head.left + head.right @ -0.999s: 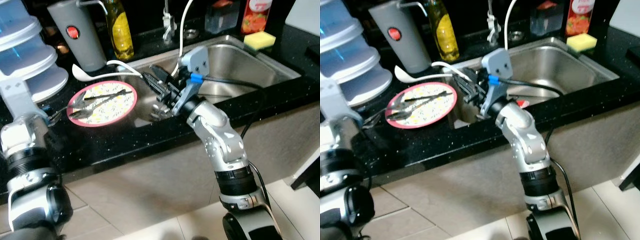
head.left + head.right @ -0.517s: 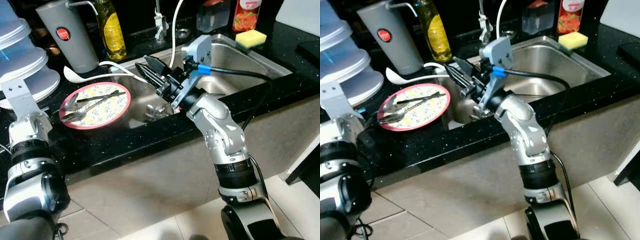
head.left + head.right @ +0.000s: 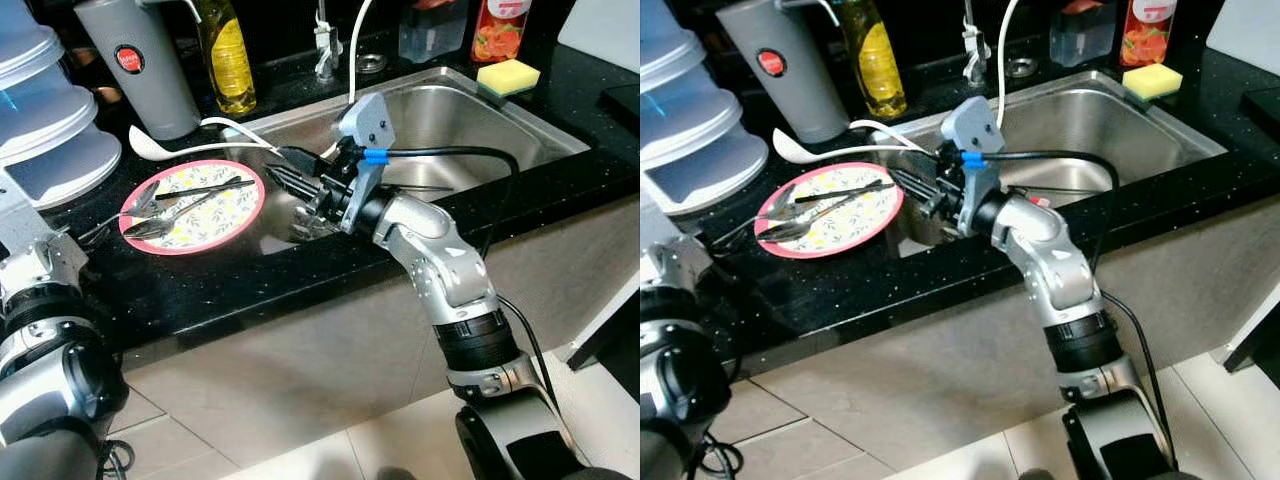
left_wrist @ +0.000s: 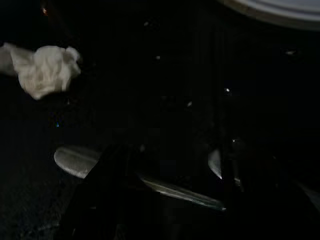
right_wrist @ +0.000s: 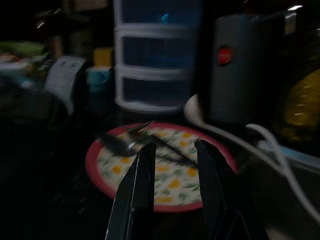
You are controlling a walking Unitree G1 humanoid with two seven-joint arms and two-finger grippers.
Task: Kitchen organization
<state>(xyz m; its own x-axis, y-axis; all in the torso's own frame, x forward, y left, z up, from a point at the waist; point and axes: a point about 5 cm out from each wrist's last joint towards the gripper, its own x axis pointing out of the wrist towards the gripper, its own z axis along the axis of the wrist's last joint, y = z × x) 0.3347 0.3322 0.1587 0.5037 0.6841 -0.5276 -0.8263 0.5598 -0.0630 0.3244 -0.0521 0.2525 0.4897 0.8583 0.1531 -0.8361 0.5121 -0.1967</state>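
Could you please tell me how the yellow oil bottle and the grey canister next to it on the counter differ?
The yellow oil bottle is slim and see-through, showing yellow liquid; the grey canister is wider and opaque. The grey canister carries a round red badge on its front, while the yellow oil bottle has no such badge. The grey canister stands further to the robot's left, the yellow oil bottle nearer the sink. Both stand upright at the back of the black counter.

A black speckled counter [image 3: 250, 270] runs across the room, glinting under the light. Set into it, a steel sink [image 3: 480, 120] shines bright, with a tap [image 3: 322, 40] at its back edge. Below, a beige cabinet front [image 3: 300, 370] drops to a pale tiled floor [image 3: 330, 455]. The back wall sits in deep shadow.
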